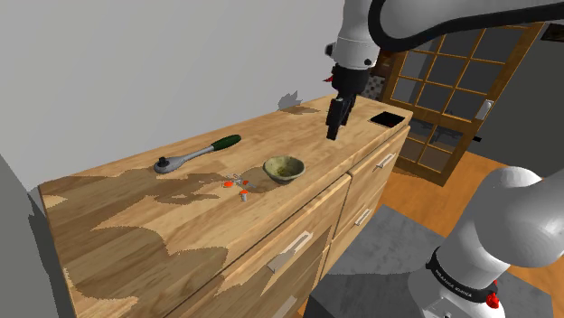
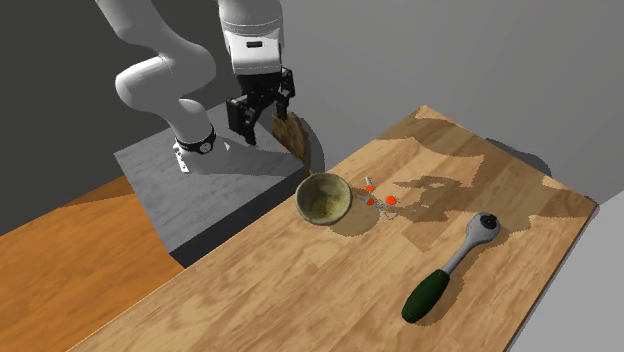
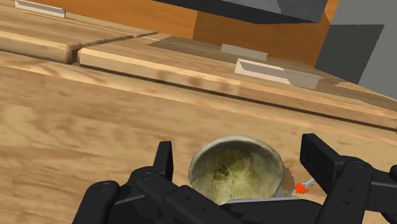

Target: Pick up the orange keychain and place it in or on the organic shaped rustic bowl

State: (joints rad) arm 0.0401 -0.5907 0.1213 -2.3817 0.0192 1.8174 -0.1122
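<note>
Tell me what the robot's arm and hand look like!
The arm is white and rounded, with dark joints. A black band with tiny white lettering and a red dot rings its lower part. The gripper is all black, with two blocky fingers.

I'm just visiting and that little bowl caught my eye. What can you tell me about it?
The bowl is small and round with a slightly uneven rim, pale beige-green outside, mottled olive inside, like rough pottery. It is empty and stands upright on the wooden cabinet top, near its front edge. The orange keychain lies close beside it; whether they touch is unclear. The open gripper hangs above, not touching it.
</note>
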